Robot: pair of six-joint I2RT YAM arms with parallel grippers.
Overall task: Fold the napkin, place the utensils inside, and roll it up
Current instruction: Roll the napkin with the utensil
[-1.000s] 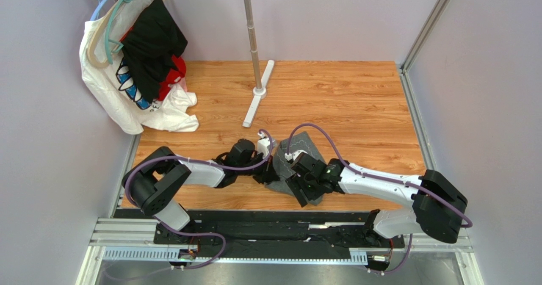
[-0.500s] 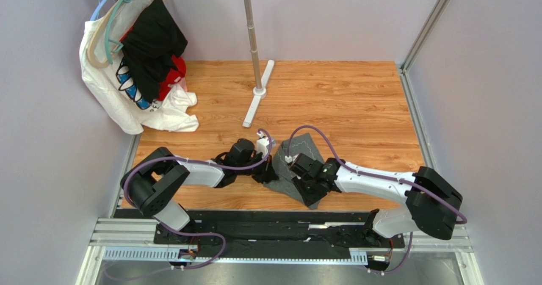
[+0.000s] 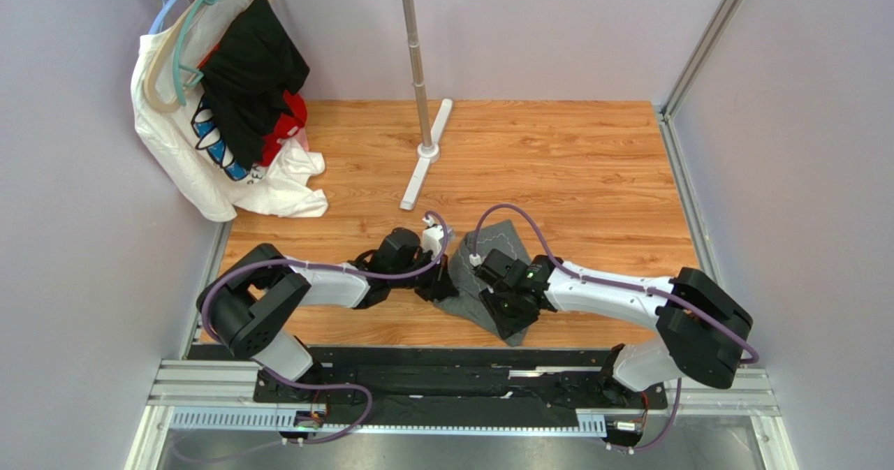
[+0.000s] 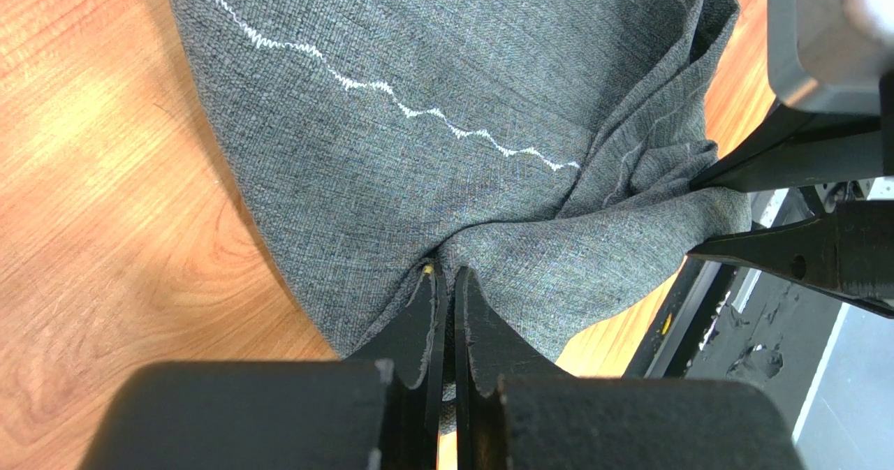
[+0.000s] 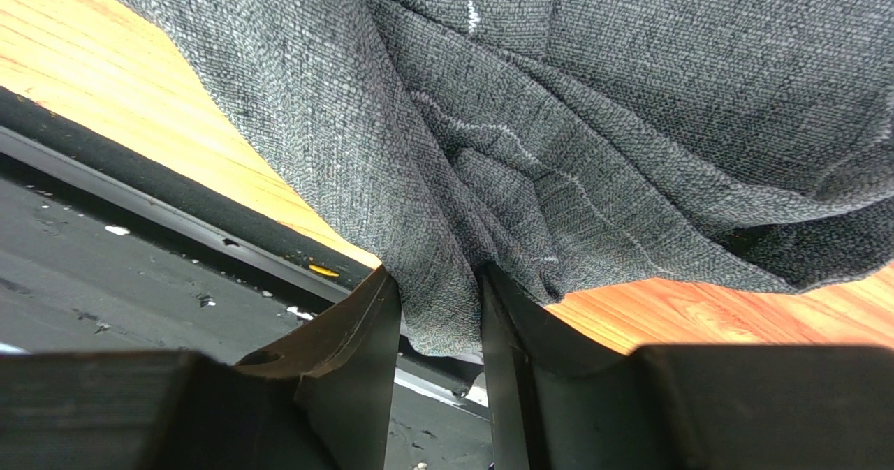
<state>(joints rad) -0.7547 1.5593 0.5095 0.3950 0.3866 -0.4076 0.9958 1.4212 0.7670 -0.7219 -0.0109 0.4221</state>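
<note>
Grey felt-like cloth, the napkin (image 3: 511, 242), lies bunched on the wooden tabletop (image 3: 598, 177), on the near side of the metal pole stand (image 3: 418, 61) and slightly to its right. The left claw (image 4: 445, 273) is pinched together on a puckered edge of the napkin. The right claw (image 5: 439, 273) is partly open around a gathered fold of it, farther from the stand.

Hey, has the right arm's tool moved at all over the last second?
Yes. The right tool, partly open around the napkin, has shifted slightly toward the arm bases, away from the pole stand.
</note>
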